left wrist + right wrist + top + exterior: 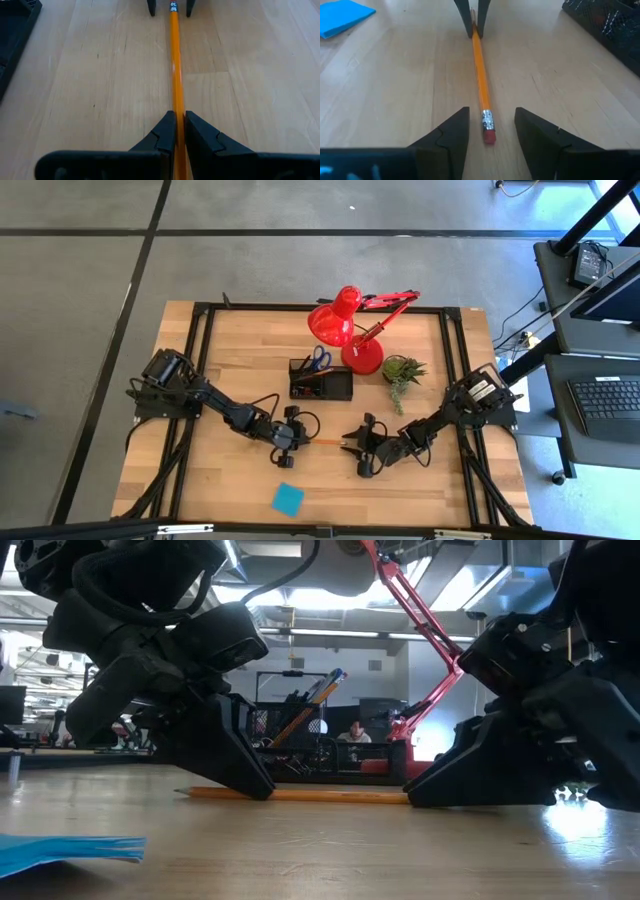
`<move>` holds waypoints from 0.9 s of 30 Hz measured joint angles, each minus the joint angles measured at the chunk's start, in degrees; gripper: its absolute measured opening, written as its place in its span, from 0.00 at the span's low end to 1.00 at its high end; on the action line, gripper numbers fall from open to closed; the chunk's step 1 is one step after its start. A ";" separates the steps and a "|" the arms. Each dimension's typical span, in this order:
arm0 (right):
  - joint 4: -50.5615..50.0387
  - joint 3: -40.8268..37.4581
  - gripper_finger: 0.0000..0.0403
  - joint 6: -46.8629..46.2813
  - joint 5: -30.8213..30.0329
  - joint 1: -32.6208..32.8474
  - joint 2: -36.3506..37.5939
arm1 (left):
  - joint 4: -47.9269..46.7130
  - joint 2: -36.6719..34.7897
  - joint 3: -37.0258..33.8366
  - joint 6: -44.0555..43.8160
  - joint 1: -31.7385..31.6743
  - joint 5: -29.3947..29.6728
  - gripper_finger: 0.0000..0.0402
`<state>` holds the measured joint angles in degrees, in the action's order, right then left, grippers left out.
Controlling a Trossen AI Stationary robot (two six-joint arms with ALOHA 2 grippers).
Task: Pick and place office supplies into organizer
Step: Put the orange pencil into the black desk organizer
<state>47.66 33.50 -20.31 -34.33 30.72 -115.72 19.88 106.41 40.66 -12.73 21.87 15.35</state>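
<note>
Pencil pinched at one end, straddled at the other

We are clamping our left gripper (pixel 176 131) on the orange pencil (pixel 174 70), which is lying flat on the wooden table (pixel 230 480) in front of the black organizer (pixel 322 383). Our right gripper (pixel 490 131) is straddling its eraser end, jaws apart, not touching.
</note>
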 joint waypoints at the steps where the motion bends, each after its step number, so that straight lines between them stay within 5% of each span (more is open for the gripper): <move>1: -0.02 0.00 0.40 0.04 -0.07 0.00 0.00 | 0.00 0.00 0.00 0.00 0.00 0.00 0.07; 15: 4.37 -0.02 0.39 -2.59 -2.38 0.11 -4.20 | 0.06 0.00 0.00 -0.02 0.00 0.02 0.07; 27: 5.66 -0.07 0.19 -0.42 -1.68 -0.13 -4.76 | 0.09 -0.02 0.00 -0.24 0.00 0.21 0.07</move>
<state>53.31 33.43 -20.73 -36.01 30.59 -120.49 19.97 106.39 40.66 -12.97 21.87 15.56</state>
